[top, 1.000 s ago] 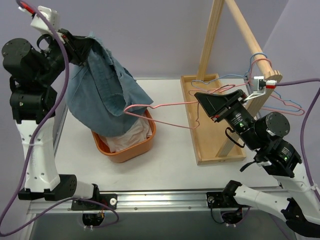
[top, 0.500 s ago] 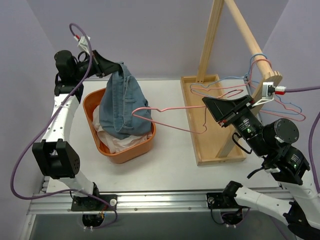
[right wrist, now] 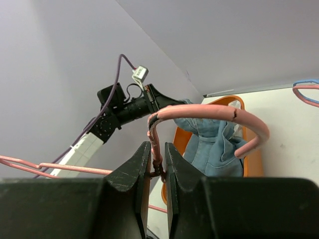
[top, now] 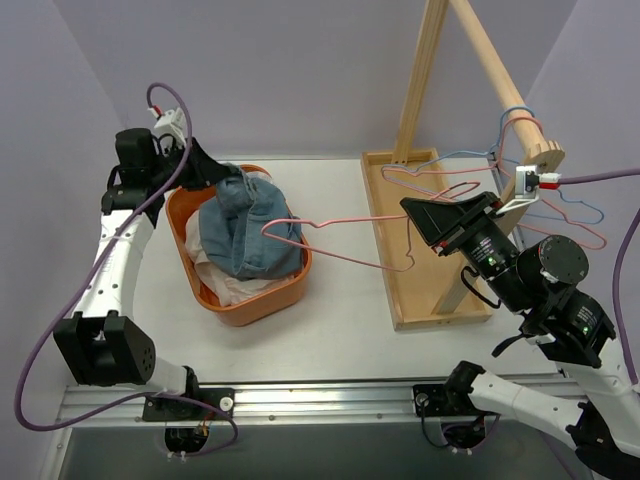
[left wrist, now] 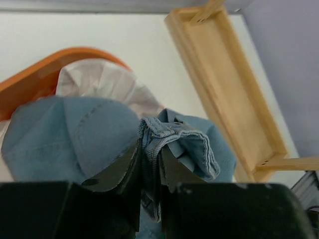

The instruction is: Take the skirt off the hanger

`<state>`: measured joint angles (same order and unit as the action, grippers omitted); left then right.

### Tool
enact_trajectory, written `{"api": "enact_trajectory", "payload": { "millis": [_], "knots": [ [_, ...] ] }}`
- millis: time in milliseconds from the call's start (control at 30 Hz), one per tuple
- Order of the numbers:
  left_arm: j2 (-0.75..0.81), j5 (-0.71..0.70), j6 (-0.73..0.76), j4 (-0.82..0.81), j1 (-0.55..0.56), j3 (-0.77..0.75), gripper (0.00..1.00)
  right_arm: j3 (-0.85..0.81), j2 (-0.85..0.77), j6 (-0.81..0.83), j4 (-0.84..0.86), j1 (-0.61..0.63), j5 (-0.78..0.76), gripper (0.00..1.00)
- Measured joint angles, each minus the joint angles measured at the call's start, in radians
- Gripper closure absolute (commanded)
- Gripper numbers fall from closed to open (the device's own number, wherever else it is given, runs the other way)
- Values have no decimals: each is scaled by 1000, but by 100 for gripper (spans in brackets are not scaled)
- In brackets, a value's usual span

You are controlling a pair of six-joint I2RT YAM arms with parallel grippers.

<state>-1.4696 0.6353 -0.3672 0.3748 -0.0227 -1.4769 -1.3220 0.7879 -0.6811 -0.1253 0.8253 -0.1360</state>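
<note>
Faded blue denim skirt (top: pixel 245 235), paler at the seams; plain orange plastic basket (top: pixel 258 308); pink wire hanger (top: pixel 345 217); white crumpled cloth (top: pixel 215 273); pale natural-wood rack (top: pixel 420 90); white tabletop (top: pixel 330 335).

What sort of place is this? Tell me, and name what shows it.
Probably a robotics lab cell staged as a laundry corner: plain walls around a white table, a wooden rack hung with wire hangers, an orange basket of clothes.

The blue denim skirt (top: pixel 245 235) is seen off the hanger (top: pixel 350 217), heaped in the orange basket (top: pixel 262 305) near the left edge of the table (top: pixel 330 330), with one fold lifted above the basket's back rim. The pink wire hanger is held bare, roughly level, above mid-table.
</note>
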Motion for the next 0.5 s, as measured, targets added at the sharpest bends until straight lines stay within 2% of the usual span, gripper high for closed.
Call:
{"api": "enact_trajectory", "payload": {
  "millis": [133, 233, 367, 500],
  "knots": [
    [-14, -214, 141, 166, 81, 1, 98, 0, 0, -3, 0, 0, 0, 100],
    [-53, -335, 205, 231, 168, 3, 98, 0, 0, -7, 0, 0, -2, 100],
    [-145, -401, 224, 267, 220, 33, 98, 0, 1, -15, 0, 0, -4, 100],
    [-323, -412, 250, 335, 239, -4, 98, -3, 4, -27, -7, 0, -4, 100]
  ]
}}
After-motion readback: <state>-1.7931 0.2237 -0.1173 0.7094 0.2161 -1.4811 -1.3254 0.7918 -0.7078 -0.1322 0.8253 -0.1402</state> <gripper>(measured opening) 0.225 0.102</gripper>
